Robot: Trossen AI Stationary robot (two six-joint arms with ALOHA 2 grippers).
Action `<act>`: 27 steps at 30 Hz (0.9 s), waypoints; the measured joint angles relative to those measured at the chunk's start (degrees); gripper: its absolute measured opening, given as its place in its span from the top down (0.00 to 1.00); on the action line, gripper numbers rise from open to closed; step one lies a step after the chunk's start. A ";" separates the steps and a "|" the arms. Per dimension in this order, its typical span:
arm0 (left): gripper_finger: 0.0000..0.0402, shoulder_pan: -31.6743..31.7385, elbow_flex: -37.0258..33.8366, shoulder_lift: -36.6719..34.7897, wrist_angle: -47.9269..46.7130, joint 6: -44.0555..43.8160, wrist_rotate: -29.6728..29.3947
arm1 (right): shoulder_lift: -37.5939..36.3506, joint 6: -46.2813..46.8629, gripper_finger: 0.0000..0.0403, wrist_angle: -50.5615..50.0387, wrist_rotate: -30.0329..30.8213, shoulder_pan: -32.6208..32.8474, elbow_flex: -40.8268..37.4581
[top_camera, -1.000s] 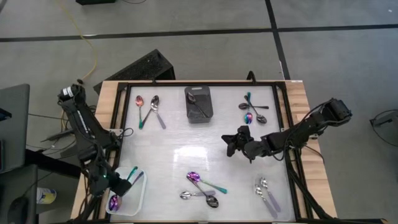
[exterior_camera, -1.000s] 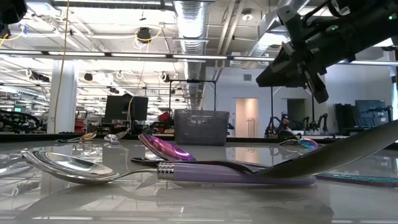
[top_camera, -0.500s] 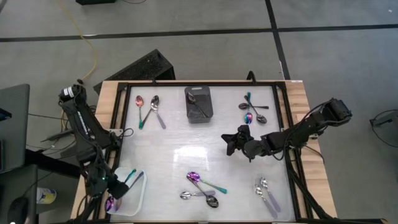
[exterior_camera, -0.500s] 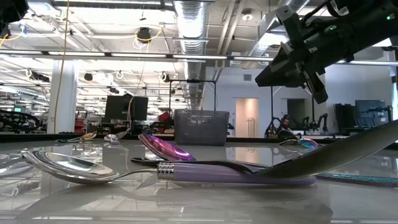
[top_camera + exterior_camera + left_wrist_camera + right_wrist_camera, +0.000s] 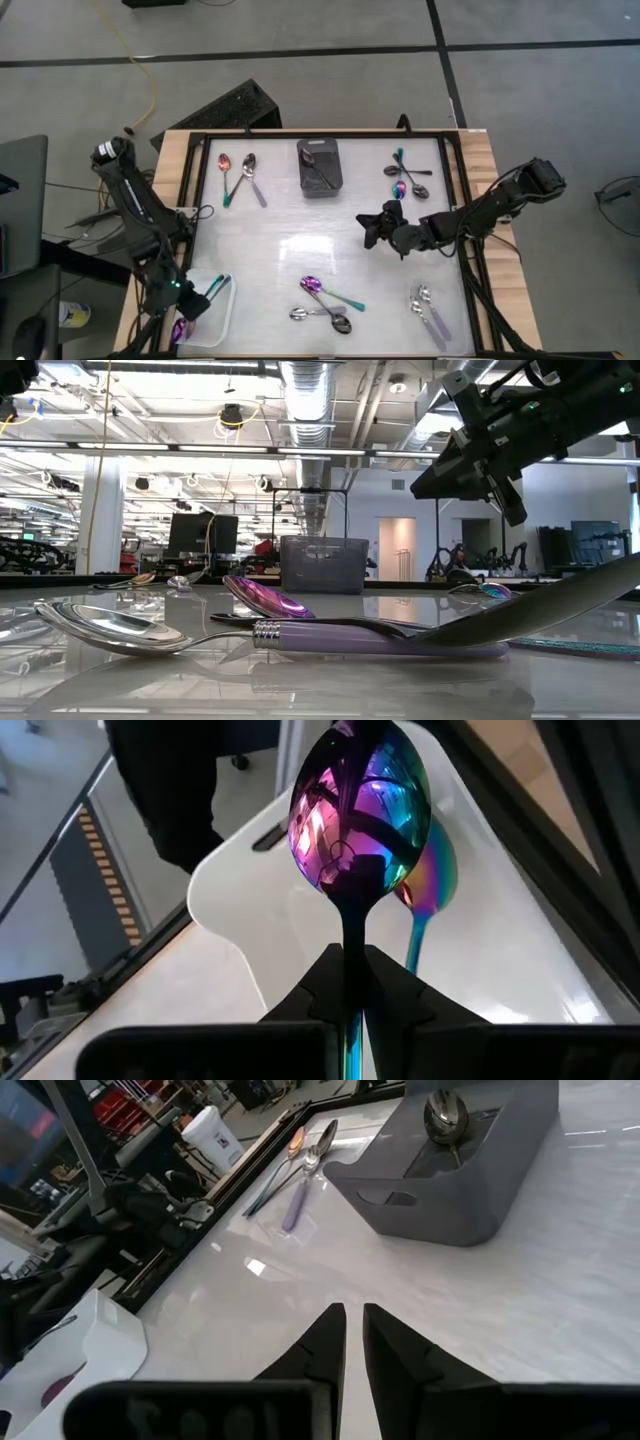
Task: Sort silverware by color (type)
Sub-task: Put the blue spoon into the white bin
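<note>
My left gripper (image 5: 188,308) hangs over the white tray (image 5: 224,322) at the table's near left corner, shut on a rainbow spoon (image 5: 360,810). The spoon's bowl (image 5: 180,328) shows beyond the fingers. A second rainbow spoon (image 5: 428,885) with a teal handle (image 5: 215,287) lies in the tray. My right gripper (image 5: 368,228) hovers above the table's middle right. Its fingers (image 5: 328,1342) stand a narrow gap apart with nothing between them. It points toward the black bin (image 5: 320,167), which holds a single spoon. My left gripper pinches the rainbow spoon's thin handle just behind the bowl (image 5: 351,935) between its two fingers. The handle runs along the fingers and the bowl sticks out past the tips. The fingers slant down toward the tray, and the spoon hangs clear above the tray floor.
Spoons lie in groups on the white table: far left (image 5: 237,175), far right (image 5: 405,178), near middle (image 5: 325,303) and near right (image 5: 428,308). A black frame rail (image 5: 300,137) borders the table. The low view shows the near spoons (image 5: 300,630) close up.
My left gripper has rolled a little over the tray with the rainbow spoon still held; the spoon's bowl has swung slightly.
</note>
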 joint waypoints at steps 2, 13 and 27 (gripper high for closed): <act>0.99 1.56 0.00 0.79 0.96 0.00 2.04 | 0.00 -0.07 0.84 -0.05 0.00 0.00 0.00; 0.98 4.93 -0.02 3.59 0.90 0.00 2.79 | 0.00 -1.35 0.84 -0.09 -0.02 0.52 0.00; 0.98 4.91 -0.02 2.30 -1.99 -4.02 3.26 | 0.00 -1.38 0.84 -0.05 0.00 0.43 -0.02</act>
